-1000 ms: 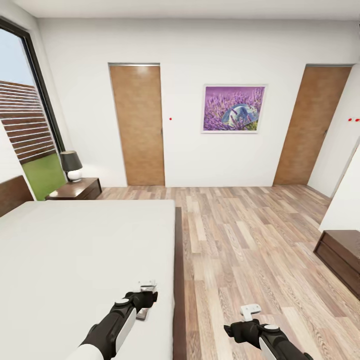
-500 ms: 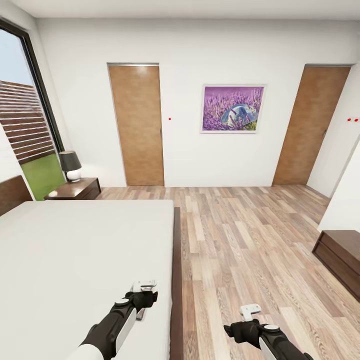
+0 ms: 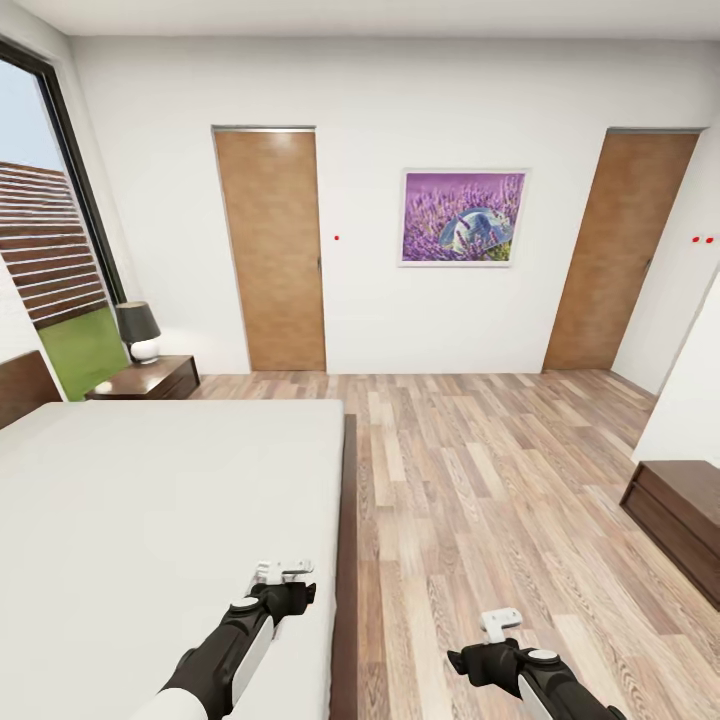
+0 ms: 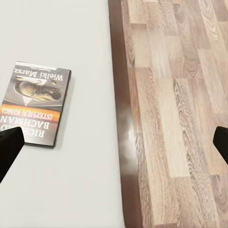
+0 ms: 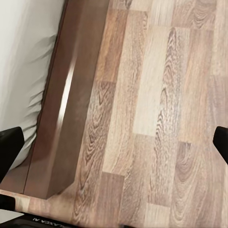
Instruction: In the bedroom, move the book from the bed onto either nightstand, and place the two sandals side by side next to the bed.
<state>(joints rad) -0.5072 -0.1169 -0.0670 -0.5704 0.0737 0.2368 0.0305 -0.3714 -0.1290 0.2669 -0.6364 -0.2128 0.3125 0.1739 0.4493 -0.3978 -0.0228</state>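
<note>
The book (image 4: 36,105), a thin paperback with an orange band, lies flat on the bed's white mattress (image 3: 150,520) near the dark wooden side frame (image 4: 124,142). My left gripper (image 3: 281,572) hovers open above that edge of the bed, its dark fingertips (image 4: 9,148) spread wide, and the book is just inside one of them. My right gripper (image 3: 499,624) hangs open over the wood floor beside the bed frame (image 5: 61,128), holding nothing. A nightstand (image 3: 150,379) with a black lamp stands at the bed's far side. The sandals are out of view.
A long dark TV cabinet (image 3: 680,520) sits at the right. Two brown doors (image 3: 272,250) and a lavender picture (image 3: 463,217) line the far wall, with a tall window (image 3: 50,250) at left. Open plank floor (image 3: 480,480) runs between the bed and the cabinet.
The whole view has shifted slightly left, so the camera moved. The dark book corner seen below my left wrist is now covered by the arm. Both grippers stay open.
</note>
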